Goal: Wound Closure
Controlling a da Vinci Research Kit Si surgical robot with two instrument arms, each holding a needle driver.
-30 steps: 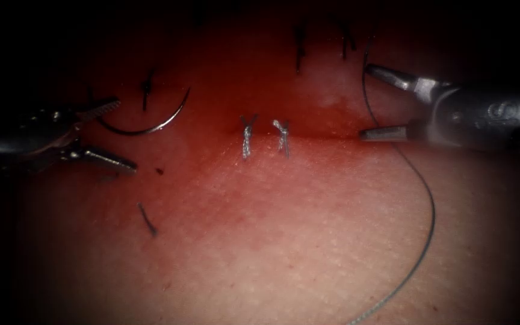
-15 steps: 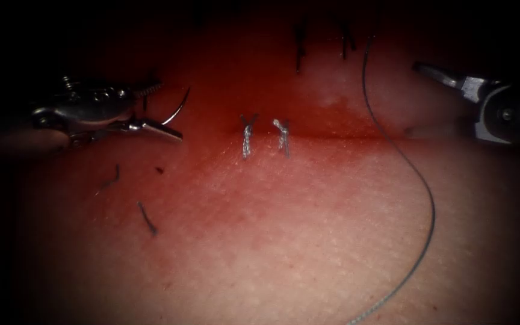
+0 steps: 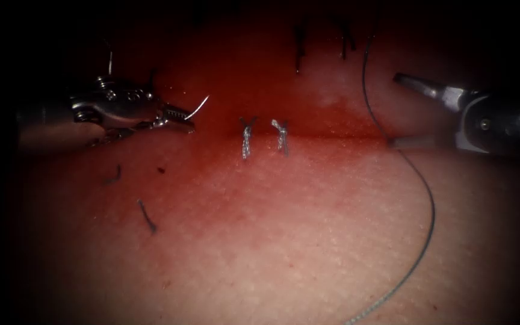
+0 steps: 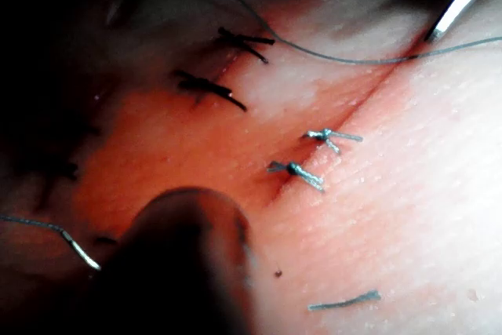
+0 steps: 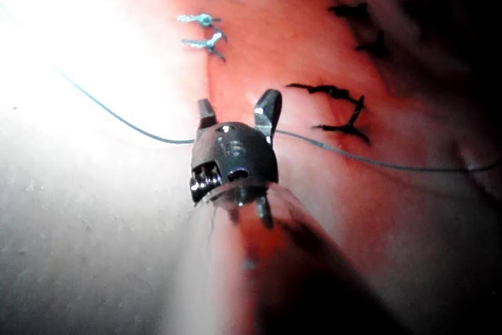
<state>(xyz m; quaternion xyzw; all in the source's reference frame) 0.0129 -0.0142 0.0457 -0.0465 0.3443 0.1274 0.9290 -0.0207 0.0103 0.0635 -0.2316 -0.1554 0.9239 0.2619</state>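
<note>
My left tool (image 3: 179, 118) grips the needle (image 3: 198, 107) clear of the tissue (image 3: 284, 229), left of the two knots; right tool (image 3: 405, 111) gapes empty astride the thread (image 3: 430, 198). Next needs careful needle aiming.

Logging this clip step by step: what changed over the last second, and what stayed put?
The left gripper moved right toward the needle, which lay loose on the tissue left of the cut, and closed on it; the needle now sticks out of its shut jaws, clear of the tissue. The right gripper drew back right, then returned partway, open and holding nothing. The thread, the two stitches and the thread scraps stayed.
</note>
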